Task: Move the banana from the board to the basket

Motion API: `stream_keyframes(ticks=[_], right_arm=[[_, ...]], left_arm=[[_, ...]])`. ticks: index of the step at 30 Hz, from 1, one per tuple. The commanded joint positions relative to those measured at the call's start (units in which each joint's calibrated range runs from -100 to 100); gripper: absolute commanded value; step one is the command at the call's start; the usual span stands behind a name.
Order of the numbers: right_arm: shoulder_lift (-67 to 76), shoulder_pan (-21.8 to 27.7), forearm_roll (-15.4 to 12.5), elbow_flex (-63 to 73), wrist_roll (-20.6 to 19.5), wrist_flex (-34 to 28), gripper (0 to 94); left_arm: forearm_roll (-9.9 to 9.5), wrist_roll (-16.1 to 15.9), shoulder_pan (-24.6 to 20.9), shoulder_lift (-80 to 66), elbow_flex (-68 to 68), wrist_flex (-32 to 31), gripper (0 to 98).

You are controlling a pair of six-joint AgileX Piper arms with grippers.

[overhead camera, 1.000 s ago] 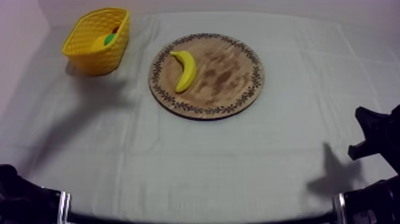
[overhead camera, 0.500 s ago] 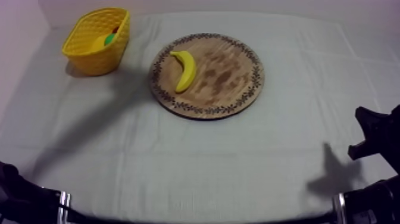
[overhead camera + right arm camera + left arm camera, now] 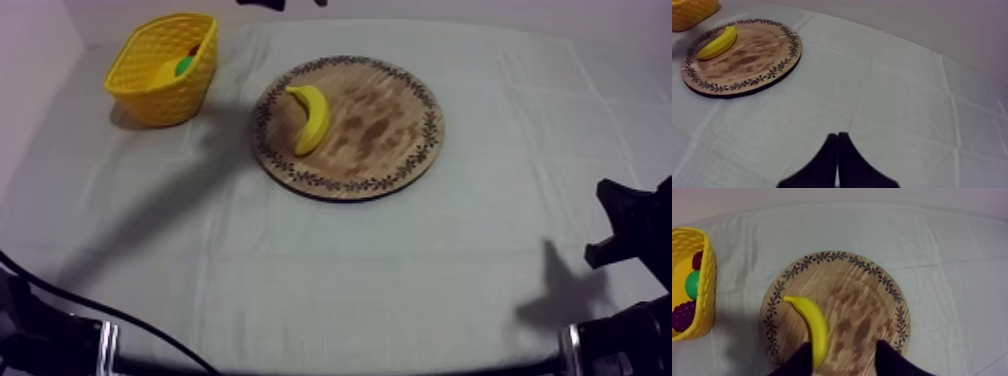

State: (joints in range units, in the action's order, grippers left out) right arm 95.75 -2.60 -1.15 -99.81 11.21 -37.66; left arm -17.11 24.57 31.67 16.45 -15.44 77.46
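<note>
on the wooden board, top view, the banana lies flat at the board's 9 o'clock side, thin tip toward 11 o'clock, other end toward 7 o'clock, inside the patterned rim. board sits on the cloth, a bit past table centre toward 12 o'clock. yellow basket stands upright at the table's 10 o'clock, well apart from the board. right arm is low at the 4 o'clock edge, well apart from board and banana.

left wrist view: left gripper hovers over the near edge of the board, fingers apart, nothing clamped. banana ends just beside one finger, on its inner side; cannot tell if they touch. basket stands beside the board and holds a bunch of grapes, a green round piece and a small red fruit.

right wrist view: right gripper sits over bare cloth, fingers pressed together as a narrow wedge, holding nothing. board with banana is well ahead of it, basket just beyond the board.
</note>
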Motion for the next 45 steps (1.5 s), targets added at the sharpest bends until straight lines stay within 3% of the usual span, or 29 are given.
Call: stream_keyframes(ticks=[1,5,21,30,38,45], right_arm=[[0.0,0.0,0.0,0.0,0.0,0.0,0.3],[0.0,0.0,0.0,0.0,0.0,0.0,0.3],[0.0,0.0,0.0,0.0,0.0,0.0,0.3],[0.0,0.0,0.0,0.0,0.0,0.0,0.3],[0.0,0.0,0.0,0.0,0.0,0.0,0.3],[0.0,0.0,0.0,0.0,0.0,0.0,0.3]], left_arm=[[0.13,0.1,-0.1,0.1,-0.1,0.4,69.3],[0.21,0.4,-0.2,0.3,-0.3,1.2,74.3],[0.38,1.1,-0.2,3.2,7.0,2.5,78.3],[2.93,2.1,-1.3,10.1,10.6,-2.6,77.3],[5.51,2.8,-2.0,17.4,5.9,-3.3,76.0],[6.40,4.6,-1.5,23.0,-0.2,-2.5,75.2]])
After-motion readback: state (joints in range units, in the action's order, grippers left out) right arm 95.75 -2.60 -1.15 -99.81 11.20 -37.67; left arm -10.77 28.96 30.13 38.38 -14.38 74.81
